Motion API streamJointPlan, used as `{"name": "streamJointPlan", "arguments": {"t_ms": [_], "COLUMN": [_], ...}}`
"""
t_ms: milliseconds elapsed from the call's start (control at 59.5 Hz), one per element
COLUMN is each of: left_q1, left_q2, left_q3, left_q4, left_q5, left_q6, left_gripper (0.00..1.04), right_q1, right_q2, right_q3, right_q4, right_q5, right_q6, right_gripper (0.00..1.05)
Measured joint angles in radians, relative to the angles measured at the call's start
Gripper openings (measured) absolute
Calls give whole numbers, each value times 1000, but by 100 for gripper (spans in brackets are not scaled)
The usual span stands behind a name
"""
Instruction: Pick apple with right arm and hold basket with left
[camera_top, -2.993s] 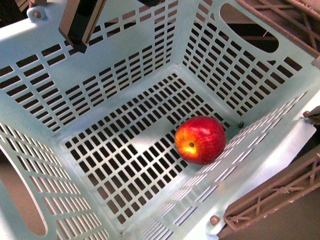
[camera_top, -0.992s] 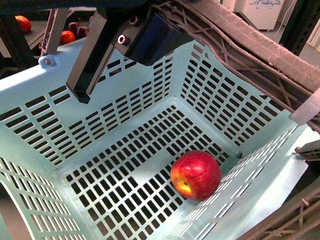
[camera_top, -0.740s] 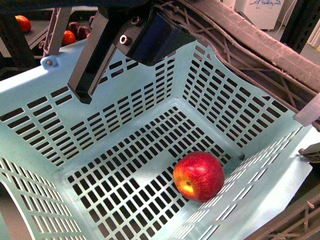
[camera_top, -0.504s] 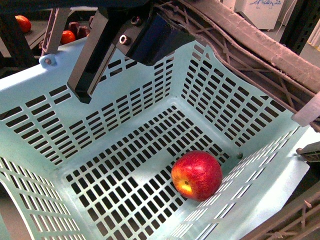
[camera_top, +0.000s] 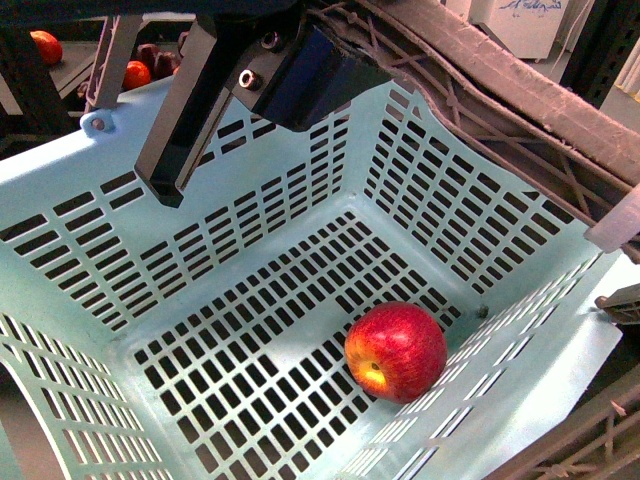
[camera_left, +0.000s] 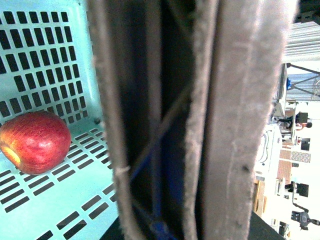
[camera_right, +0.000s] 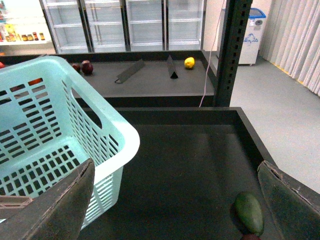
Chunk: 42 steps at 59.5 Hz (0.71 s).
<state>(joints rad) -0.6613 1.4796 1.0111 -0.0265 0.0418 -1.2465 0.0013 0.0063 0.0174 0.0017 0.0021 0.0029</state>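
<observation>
The red apple (camera_top: 396, 352) with a yellow patch lies on the slotted floor of the aqua basket (camera_top: 250, 210), near its right wall. It also shows in the left wrist view (camera_left: 34, 142). My left gripper is shut on the basket's brown-grey handle (camera_left: 220, 125), which fills that view. One of its fingers (camera_top: 178, 130) hangs over the far wall in the front view. My right gripper (camera_right: 176, 167) is open and empty. It is outside the basket (camera_right: 55, 125), above a dark shelf.
A green fruit (camera_right: 249, 212) lies on the dark shelf (camera_right: 175, 150) by the right finger. A yellow fruit (camera_right: 189, 62) and dark red fruits (camera_right: 86, 66) sit on a farther shelf. A black post (camera_right: 232, 50) stands behind. Red fruits (camera_top: 135, 73) lie beyond the basket.
Since three seconds ago the basket has shifted in the front view, and the left gripper and handle now show above it. Over the last second the apple only rocks slightly.
</observation>
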Motion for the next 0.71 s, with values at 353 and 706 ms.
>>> {"name": "streamJointPlan", "arguments": {"t_ms": [353,706], "left_q1": [41,358], "left_q2": [-1,47], "left_q3": [-51,-138], "left_q4": [345,360], "left_q5": [-376,-308], "left_q6": [107,-140], "left_gripper": [16,16], "right_q1": [0,0], "right_q2": [-1,-2], "right_q3": [0,0], "right_q4": [0,0], "right_q5": [0,0], "right_q6": [0,0], "right_gripper": [96,96]}}
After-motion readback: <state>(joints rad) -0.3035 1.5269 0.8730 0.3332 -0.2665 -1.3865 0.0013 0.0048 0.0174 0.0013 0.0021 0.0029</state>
